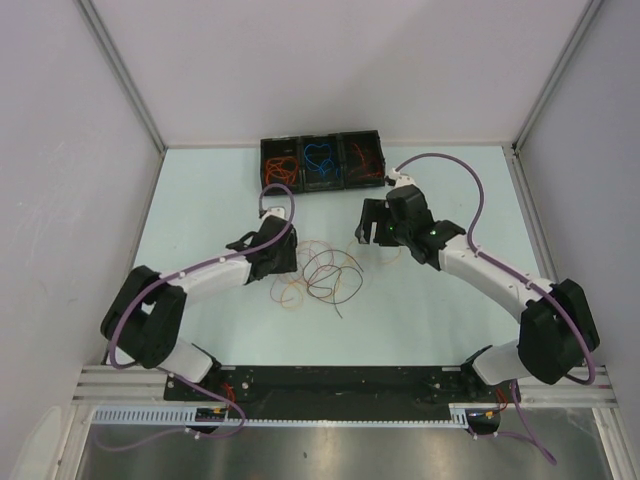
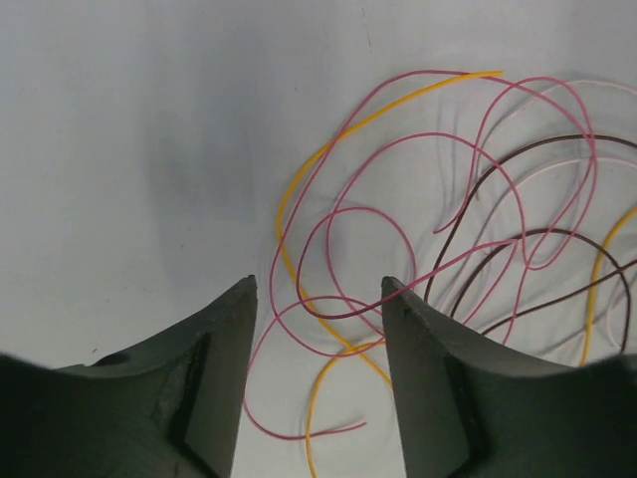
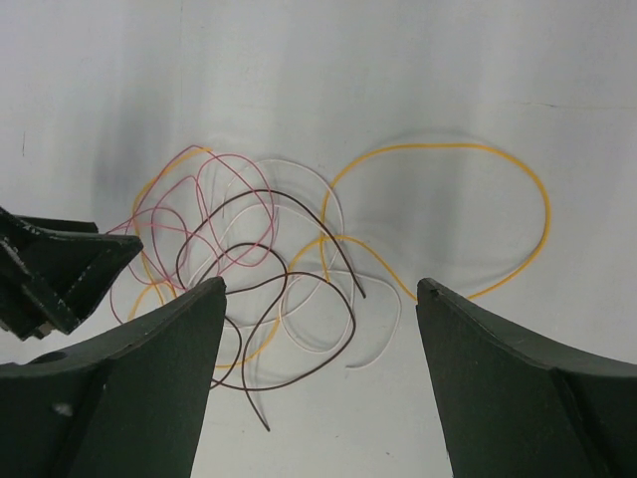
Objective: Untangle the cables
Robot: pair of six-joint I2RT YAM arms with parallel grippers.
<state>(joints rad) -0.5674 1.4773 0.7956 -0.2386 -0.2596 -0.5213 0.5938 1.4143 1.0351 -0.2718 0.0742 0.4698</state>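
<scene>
A loose tangle of thin cables (image 1: 320, 272) lies on the table between my two grippers. In the left wrist view it shows pink loops (image 2: 348, 210), an orange-yellow strand (image 2: 398, 104) and dark brown strands (image 2: 542, 140). My left gripper (image 1: 282, 256) (image 2: 318, 299) is open and empty, low over the tangle's left edge, with pink and orange-yellow loops lying between its fingers. My right gripper (image 1: 372, 230) (image 3: 320, 291) is open and empty above the tangle's right side. There a wide orange-yellow loop (image 3: 438, 145), white and dark strands spread out.
A black three-compartment tray (image 1: 322, 137) stands at the back and holds orange, blue and red cables. White walls enclose the table on three sides. My left gripper's finger (image 3: 60, 269) shows at the left of the right wrist view.
</scene>
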